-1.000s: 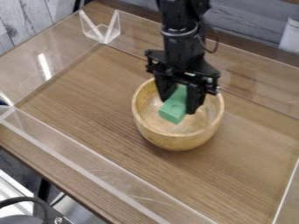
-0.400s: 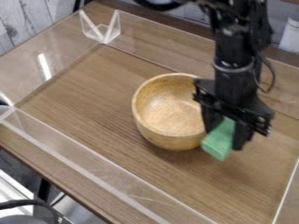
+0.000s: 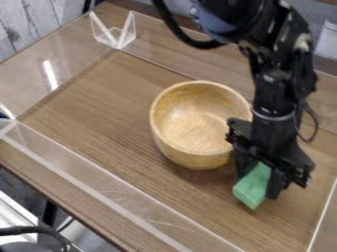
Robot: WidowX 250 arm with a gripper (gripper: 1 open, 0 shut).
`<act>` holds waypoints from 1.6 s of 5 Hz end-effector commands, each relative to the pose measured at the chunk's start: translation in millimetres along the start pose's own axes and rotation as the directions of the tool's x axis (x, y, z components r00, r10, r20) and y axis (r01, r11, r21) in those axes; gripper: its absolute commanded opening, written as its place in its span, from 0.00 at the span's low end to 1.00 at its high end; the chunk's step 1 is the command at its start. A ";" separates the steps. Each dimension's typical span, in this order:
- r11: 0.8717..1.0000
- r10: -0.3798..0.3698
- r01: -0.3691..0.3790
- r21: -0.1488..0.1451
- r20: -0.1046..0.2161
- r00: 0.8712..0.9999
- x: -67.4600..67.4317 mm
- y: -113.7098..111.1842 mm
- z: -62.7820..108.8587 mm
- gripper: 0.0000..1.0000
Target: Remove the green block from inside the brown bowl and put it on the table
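The green block (image 3: 255, 185) is held between the black fingers of my gripper (image 3: 269, 173), which points straight down and is shut on it. The block is low over the table (image 3: 105, 108), just right of the brown bowl (image 3: 195, 124), and I cannot tell whether it touches the wood. The bowl is round, light tan, and its pale inside holds nothing. My arm reaches down from the top right.
Low clear acrylic walls (image 3: 79, 172) edge the tabletop on all sides. A clear triangular bracket (image 3: 113, 30) stands at the back left corner. The right wall (image 3: 322, 212) runs close to the gripper.
The gripper has carried the green block out of the bowl, moving right and toward the front, and has come down close to the table beside the bowl.
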State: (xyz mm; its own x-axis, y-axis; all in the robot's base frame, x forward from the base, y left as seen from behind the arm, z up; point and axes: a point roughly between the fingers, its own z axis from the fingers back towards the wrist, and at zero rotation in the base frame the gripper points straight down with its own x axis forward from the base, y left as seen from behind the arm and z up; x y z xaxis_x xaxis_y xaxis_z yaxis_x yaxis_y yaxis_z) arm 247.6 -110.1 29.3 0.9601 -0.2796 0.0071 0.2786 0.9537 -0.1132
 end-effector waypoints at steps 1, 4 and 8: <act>1.000 -0.006 0.006 -0.006 0.021 1.000 5.0 3.3 -2.3 0.00; 1.000 -0.001 0.001 -0.011 0.033 0.999 4.5 14.4 6.7 0.00; 1.000 -0.003 0.004 -0.022 0.043 0.999 6.7 21.5 11.8 0.00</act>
State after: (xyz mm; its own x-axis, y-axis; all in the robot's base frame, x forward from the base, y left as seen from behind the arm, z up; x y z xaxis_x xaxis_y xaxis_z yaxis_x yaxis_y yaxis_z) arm 251.3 -92.4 25.4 0.9581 -0.2864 -0.0012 0.2835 0.9492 -0.1364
